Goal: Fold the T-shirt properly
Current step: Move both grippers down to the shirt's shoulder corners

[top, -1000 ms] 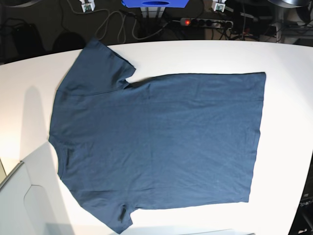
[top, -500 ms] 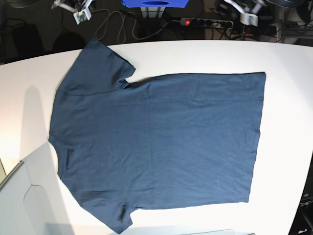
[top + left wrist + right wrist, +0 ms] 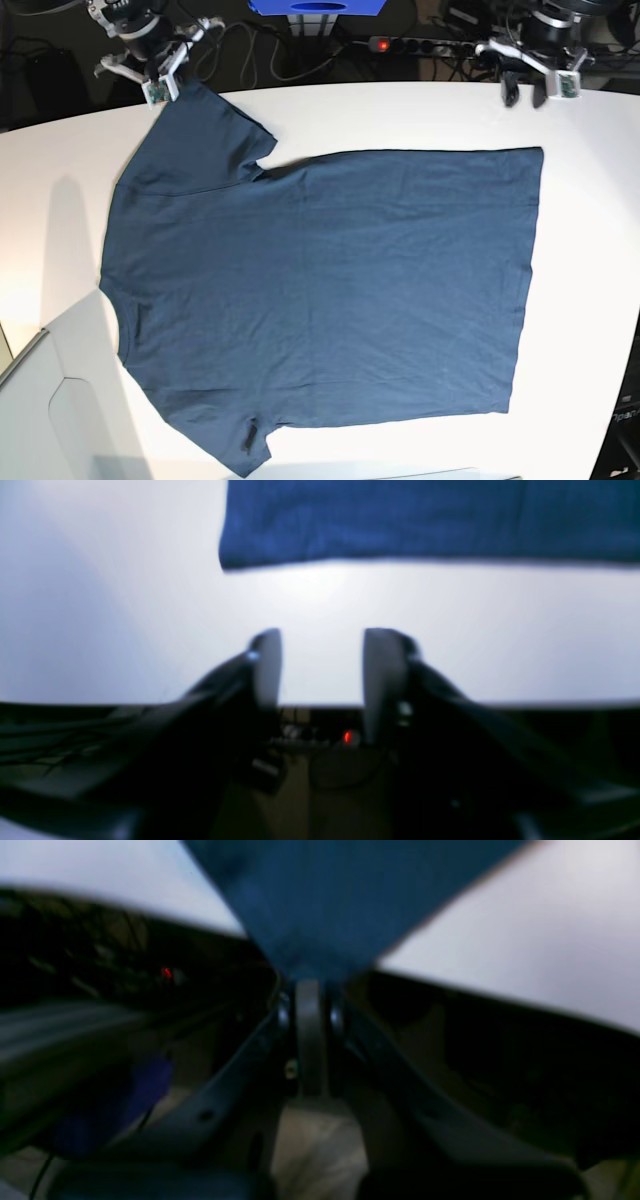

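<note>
The dark navy T-shirt (image 3: 320, 290) lies flat on the white table (image 3: 400, 115), neck to the left and hem to the right. My left gripper (image 3: 525, 95) hangs over the far table edge just beyond the hem's far corner, open and empty. In the left wrist view its fingers (image 3: 267, 665) stand apart, with the T-shirt's hem (image 3: 425, 520) ahead and a strip of table between. My right gripper (image 3: 168, 80) is at the tip of the far sleeve. In the blurred right wrist view my right gripper (image 3: 310, 990) is shut, the T-shirt's sleeve (image 3: 340, 905) just ahead of it.
A power strip (image 3: 420, 45) with a red light and several cables lie on the floor behind the table. A blue object (image 3: 315, 8) stands at the top middle. A pale grey panel (image 3: 40, 400) covers the near left corner.
Both arms have risen and moved forward into view at the far table edge, one near the sleeve, one near the hem corner. The left gripper has opened. The T-shirt has not moved.
</note>
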You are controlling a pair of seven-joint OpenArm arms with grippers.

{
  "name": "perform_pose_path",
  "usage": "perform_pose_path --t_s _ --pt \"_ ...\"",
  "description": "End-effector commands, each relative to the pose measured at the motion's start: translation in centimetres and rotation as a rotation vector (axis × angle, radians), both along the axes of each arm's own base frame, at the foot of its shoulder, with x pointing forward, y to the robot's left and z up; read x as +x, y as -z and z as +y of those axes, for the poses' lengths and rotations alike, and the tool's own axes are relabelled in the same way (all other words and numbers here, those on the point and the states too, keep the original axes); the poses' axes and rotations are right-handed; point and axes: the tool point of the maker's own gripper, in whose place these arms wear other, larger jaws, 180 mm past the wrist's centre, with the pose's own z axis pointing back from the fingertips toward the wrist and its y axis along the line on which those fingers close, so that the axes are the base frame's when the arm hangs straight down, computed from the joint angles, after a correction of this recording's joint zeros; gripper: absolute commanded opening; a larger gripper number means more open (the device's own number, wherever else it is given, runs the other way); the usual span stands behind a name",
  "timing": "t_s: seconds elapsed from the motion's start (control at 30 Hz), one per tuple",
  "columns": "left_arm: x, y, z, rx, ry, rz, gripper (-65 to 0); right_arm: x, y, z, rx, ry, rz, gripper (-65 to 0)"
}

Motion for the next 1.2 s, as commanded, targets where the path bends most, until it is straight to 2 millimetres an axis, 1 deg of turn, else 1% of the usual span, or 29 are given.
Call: perform_pose_path --t_s 0.0,0.07,0.1,0.2,0.23,0.3,0.33,0.4,0.47,0.57,0.67,0.77,0.93,1.03,1.17 --pt "0.8 -1.3 1.3 0.035 -0.03 -0.055 -37.4 0.6 -0.7 0.0 -0.002 -0.017 -0.031 -64.7" --pt "1.9 -2.5 2.8 0.064 -0.08 -0.115 -37.5 0.9 -0.6 0.4 0.002 -0.047 -0.025 -61.6" --pt "2.3 -2.8 3.4 0.078 -0.099 -0.132 -37.5 1.0 -0.5 0.4 -0.002 -0.066 -0.015 -58.5" --pt "2.2 -2.2 5.0 0.09 -0.147 -0.083 -37.5 1.1 -0.4 1.0 0.0 -0.118 0.005 -46.0" --pt "2.5 -2.2 5.4 0.09 -0.159 -0.072 -37.5 1.4 -0.4 1.1 0.001 -0.122 0.0 -41.0" --pt "3.4 -2.2 6.2 0.09 -0.189 -0.068 -37.5 1.5 -0.5 1.3 0.008 -0.113 -0.006 -34.8" --pt "3.7 -2.0 6.7 0.087 -0.209 -0.059 -37.5 1.6 -0.5 1.3 0.007 -0.11 -0.008 -33.0" --pt "4.2 -1.6 7.6 0.08 -0.239 -0.06 -37.5 1.9 -0.6 1.4 0.01 -0.113 -0.015 -33.1" --pt "4.8 -0.9 8.2 0.066 -0.261 -0.06 -37.4 2.1 -0.5 1.4 0.009 -0.113 -0.016 -33.8" --pt "5.4 1.1 9.2 0.034 -0.298 -0.046 -37.4 2.0 -0.5 1.5 0.01 -0.114 -0.014 -34.4" --pt "7.1 3.1 8.5 -0.03 -0.235 -0.038 -37.5 2.0 -0.4 1.5 0.012 -0.115 -0.014 -34.4" --pt "8.2 4.3 8.4 -0.068 -0.217 -0.039 -37.6 2.0 -0.4 1.5 0.012 -0.115 -0.014 -34.4" --pt "9.0 4.6 8.3 -0.085 -0.216 -0.052 -37.6 2.0 -0.4 1.5 0.011 -0.115 -0.011 -34.4" --pt "9.6 4.9 7.1 -0.099 -0.184 -0.048 -37.6 1.9 -0.4 1.5 0.011 -0.114 -0.01 -34.4" --pt "10.0 5.6 5.7 -0.115 -0.152 -0.032 -37.6 1.9 -0.3 1.5 0.013 -0.111 -0.007 -34.4"
